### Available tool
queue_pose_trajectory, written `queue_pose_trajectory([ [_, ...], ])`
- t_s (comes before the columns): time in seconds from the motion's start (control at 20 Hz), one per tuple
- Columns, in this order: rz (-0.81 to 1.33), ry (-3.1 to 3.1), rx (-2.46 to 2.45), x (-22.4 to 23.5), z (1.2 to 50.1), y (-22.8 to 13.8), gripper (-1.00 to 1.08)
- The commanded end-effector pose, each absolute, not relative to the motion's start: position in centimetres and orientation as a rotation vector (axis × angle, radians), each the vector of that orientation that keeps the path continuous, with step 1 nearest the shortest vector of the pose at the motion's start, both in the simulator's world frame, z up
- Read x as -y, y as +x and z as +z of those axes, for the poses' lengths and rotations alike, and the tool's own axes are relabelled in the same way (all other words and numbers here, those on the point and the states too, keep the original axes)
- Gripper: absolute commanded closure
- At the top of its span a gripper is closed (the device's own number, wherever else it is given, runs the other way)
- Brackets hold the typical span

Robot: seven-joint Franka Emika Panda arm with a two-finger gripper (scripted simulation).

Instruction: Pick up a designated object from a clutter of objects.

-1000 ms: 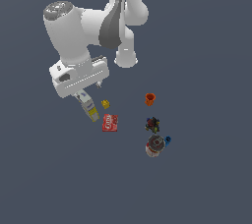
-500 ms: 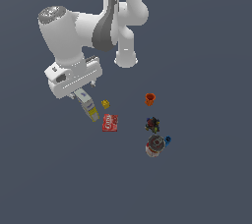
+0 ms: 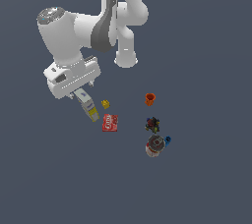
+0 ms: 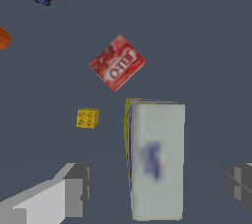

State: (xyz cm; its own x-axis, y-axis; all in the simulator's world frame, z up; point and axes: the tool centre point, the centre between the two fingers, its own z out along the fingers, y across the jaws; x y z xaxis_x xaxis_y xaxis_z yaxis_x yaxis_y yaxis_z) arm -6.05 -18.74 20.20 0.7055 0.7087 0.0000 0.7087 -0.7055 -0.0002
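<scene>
The designated object, a long carton (image 3: 87, 105) with a white-grey upper part and a yellow lower end, lies just under the white hand in the exterior view. The wrist view shows the carton (image 4: 157, 159) large, with a blurred blue mark, and my gripper (image 4: 158, 188) is open around it. One grey finger (image 4: 74, 188) stands to one side and the other finger (image 4: 241, 183) to the opposite side, each with a visible gap to the carton. In the exterior view my gripper (image 3: 80, 94) sits at the carton's white end.
The rest of the clutter lies close by: a tiny yellow block (image 3: 105, 103) (image 4: 87, 118) and a flat red packet (image 3: 110, 123) (image 4: 117, 63). Further toward the exterior view's right are an orange cup (image 3: 150, 99), a dark multicoloured lump (image 3: 153, 124), a round can (image 3: 155, 145) and a blue piece (image 3: 167, 141).
The arm's upper body and hand have drifted slightly toward the exterior view's left. The carton and the other items have stayed where they were.
</scene>
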Motion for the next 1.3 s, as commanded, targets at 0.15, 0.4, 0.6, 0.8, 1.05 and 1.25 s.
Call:
queue_pose_trajectory([
  [0.15, 0.000, -2.901, 1.206, 18.8, 19.2, -6.1, -0.92],
  [0.4, 0.001, -2.901, 1.208, 18.8, 17.0, -6.2, -0.92],
  [0.6, 0.001, -2.900, 1.210, 18.8, 15.7, -6.2, -0.92],
  [0.8, 0.001, -2.900, 1.210, 18.8, 15.2, -6.1, -0.92],
  [1.05, 0.001, -2.900, 1.210, 18.8, 15.2, -6.1, 1.08],
  [1.25, 0.001, -2.900, 1.210, 18.8, 15.2, -6.1, 1.08],
])
